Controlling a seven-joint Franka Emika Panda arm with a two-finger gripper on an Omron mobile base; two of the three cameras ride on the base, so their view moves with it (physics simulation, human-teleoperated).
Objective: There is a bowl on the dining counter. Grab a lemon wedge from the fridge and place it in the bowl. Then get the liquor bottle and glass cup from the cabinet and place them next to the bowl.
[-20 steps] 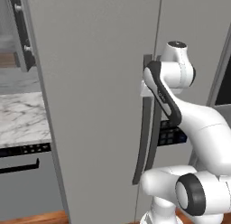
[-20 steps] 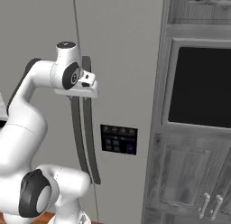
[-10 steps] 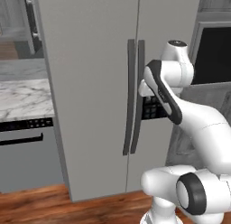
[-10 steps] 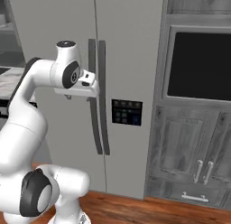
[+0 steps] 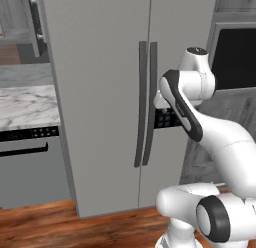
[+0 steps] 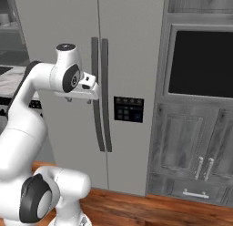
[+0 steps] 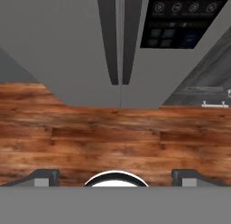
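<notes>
The fridge (image 5: 100,92) stands straight ahead, light grey, both doors shut, with two long dark handles (image 6: 101,93) side by side and a small button panel (image 6: 129,109) on the right door. My gripper (image 6: 78,98) hangs in front of the handles, pointing down, a short way off the doors. In the hand view its fingertips (image 7: 43,175) stand wide apart over the wood floor, so the gripper (image 7: 115,175) is open and holds nothing. The fridge's lower edge (image 7: 113,99) and panel (image 7: 185,22) lie above them. Bowl, dining counter, lemon wedge, liquor bottle and glass cup are out of view.
A marble counter (image 5: 25,104) with a grey appliance front (image 5: 30,167) beneath it adjoins the fridge on the left. To the right, a black built-in oven (image 6: 200,61) sits above dark wood-grain doors with pale bar handles (image 6: 205,168). Wood floor (image 7: 113,133) lies in front.
The whole picture has shifted: the base has backed away from the fridge, which now looks smaller with both doors in full view. The arm keeps its pose.
</notes>
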